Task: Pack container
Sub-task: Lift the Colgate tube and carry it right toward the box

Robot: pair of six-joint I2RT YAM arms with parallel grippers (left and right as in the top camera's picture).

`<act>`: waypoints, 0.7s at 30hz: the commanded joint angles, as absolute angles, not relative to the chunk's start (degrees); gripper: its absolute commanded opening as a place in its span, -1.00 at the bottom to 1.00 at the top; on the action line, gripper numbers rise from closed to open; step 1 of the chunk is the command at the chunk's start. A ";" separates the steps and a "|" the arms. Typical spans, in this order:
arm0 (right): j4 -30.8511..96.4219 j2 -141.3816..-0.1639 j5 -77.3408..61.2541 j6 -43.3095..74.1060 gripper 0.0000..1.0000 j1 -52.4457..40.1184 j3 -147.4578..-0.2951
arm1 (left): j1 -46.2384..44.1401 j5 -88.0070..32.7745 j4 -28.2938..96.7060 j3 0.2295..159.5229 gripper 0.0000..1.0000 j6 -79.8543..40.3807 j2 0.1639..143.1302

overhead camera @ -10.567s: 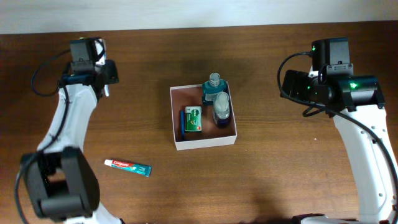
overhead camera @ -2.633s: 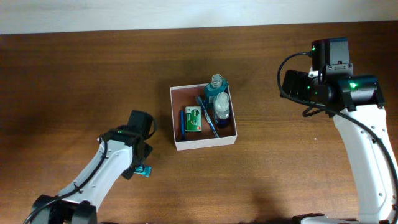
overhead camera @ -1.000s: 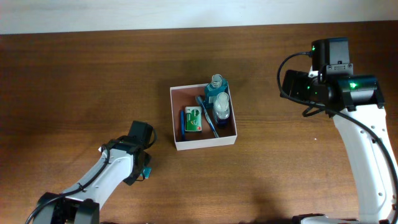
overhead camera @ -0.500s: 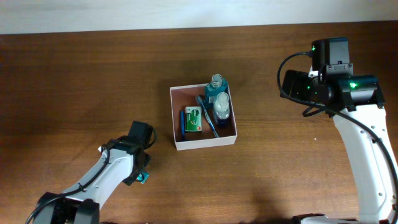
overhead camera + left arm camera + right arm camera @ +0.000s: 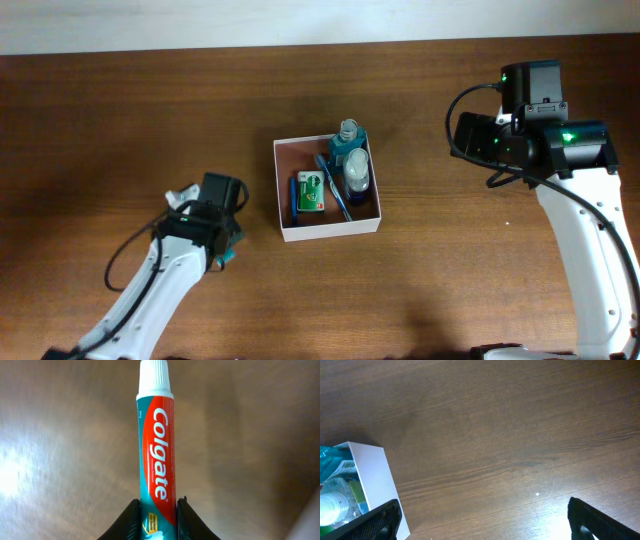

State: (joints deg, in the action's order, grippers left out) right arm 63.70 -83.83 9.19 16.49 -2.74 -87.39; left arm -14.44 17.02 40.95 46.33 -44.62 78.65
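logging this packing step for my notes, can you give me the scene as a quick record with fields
left gripper: shut on the toothpaste tube, near its tail end
toothpaste tube: outside the container, on the left arm's side of it
container contents: green packet, toothbrush, blue bottle, teal bottle
right gripper: open, holding nothing, over the table beside the container
packing: toothpaste tube not yet in
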 commanded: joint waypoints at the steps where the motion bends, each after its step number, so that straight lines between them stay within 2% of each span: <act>1: 63.68 -84.12 9.72 16.73 0.96 -2.55 -87.42 | -14.13 17.67 40.88 50.41 -0.51 -36.99 74.52; 10: 63.68 -84.12 9.72 16.73 0.97 -2.55 -87.42 | -14.15 5.67 35.11 52.99 -0.53 -35.68 68.42; 13: 63.68 -84.12 9.72 16.71 0.97 -2.55 -87.42 | -14.24 5.19 34.04 52.99 -0.53 -35.68 68.38; 21: 63.68 -84.12 9.72 16.71 0.97 -2.55 -87.42 | -14.24 6.39 35.42 52.97 -0.31 -35.77 68.60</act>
